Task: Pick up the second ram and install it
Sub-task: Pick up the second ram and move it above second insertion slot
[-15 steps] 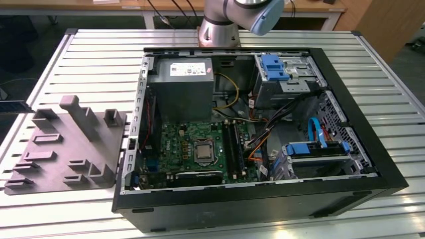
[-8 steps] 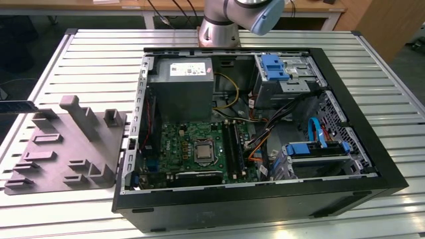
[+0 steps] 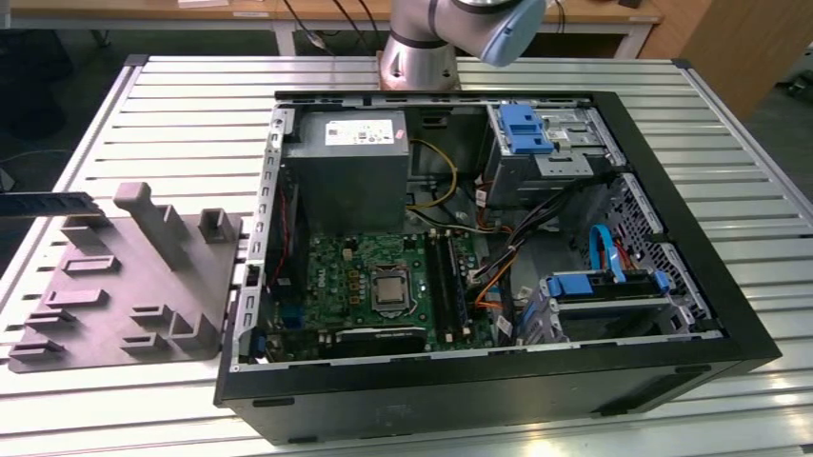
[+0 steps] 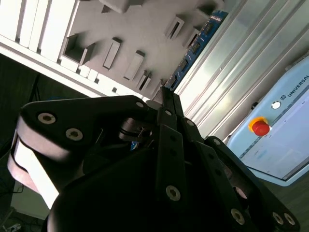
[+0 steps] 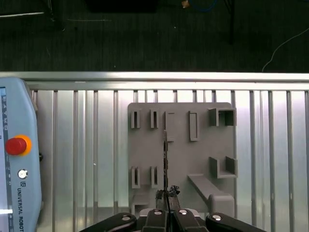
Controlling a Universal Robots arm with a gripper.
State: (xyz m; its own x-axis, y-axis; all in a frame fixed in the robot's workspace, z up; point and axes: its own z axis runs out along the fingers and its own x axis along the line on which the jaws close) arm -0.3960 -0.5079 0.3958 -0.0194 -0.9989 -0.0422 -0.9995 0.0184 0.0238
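second ram: the second ram (image 4: 198,41), a long, narrow, flat dark-blue circuit-board strip, stuck out from the fingertips. it showed edge-on in the first wrist view, over the middle of the grey moulded fixture plate (image 5: 183,159) with its upright slots and holders.
gripper: the black two-finger gripper (image 5: 166,195) was closed on one end of the strip, and its fingers met around it in both wrist views.
height: the strip looked clear of the plate rather than seated in a holder, though how far clear could not be told.
plate: it lay on the ribbed aluminium table (image 3: 178,124), towards the edge at the exterior view's left, just beside the open black computer case (image 3: 508,381).
target: the long black slot rails (image 3: 445,271) of the green motherboard (image 3: 368,257) sat inside the case, well apart from the strip. whether one rail already held a module could not be told.
done: the pick-up looked achieved, judging by the grasp and the lift off the plate.
left: the whole install, since the strip was over the plate and not yet at the case.
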